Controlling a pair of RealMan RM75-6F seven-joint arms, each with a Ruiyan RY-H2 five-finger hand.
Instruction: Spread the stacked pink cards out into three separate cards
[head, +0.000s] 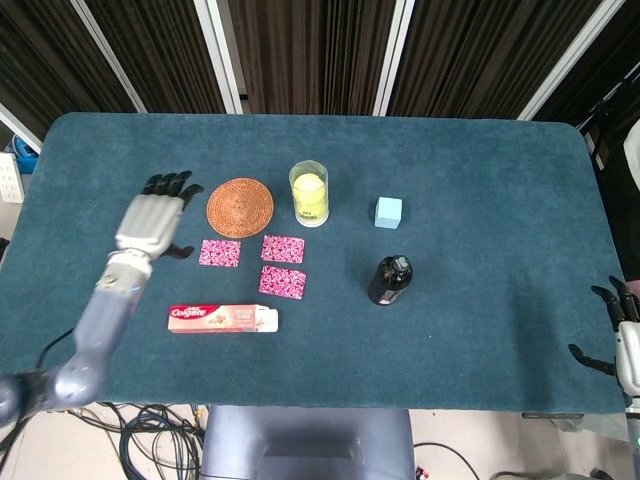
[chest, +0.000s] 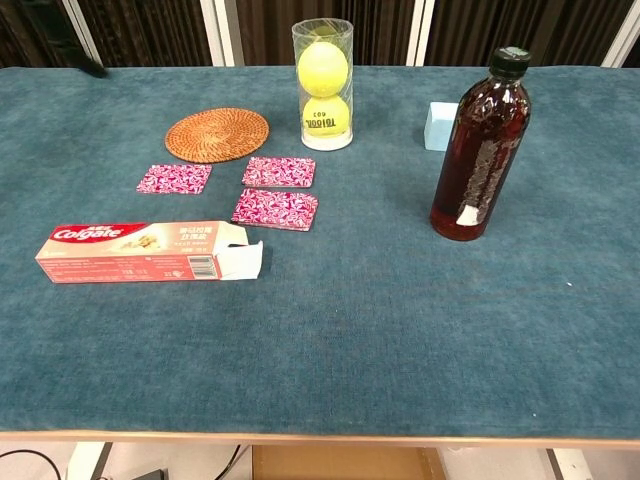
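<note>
Three pink cards lie flat and apart, all just in front of the coaster (head: 240, 207): left card (head: 219, 253) in front of its left edge, middle card (head: 283, 248) in front of its right edge, third card (head: 282, 281) directly in front of the middle card, narrow gap between them. No overlap visible in either view

Judgement: spreading step looks done; task appears complete. Next move calls only for keeping both arms off the cards, perhaps parking them

Left hand (head: 153, 220) hovers left of the coaster, fingers spread wide, holding nothing, apart from the cards. Right hand (head: 618, 338) far to the right of the coaster at the table (head: 480, 180) edge; fingers look loosely apart, empty

Other items: toothpaste box (head: 222, 318) in front of the cards, ball tube (head: 309, 194) just right of the coaster, blue block (head: 388, 212) and bottle (head: 390, 279) further right
</note>
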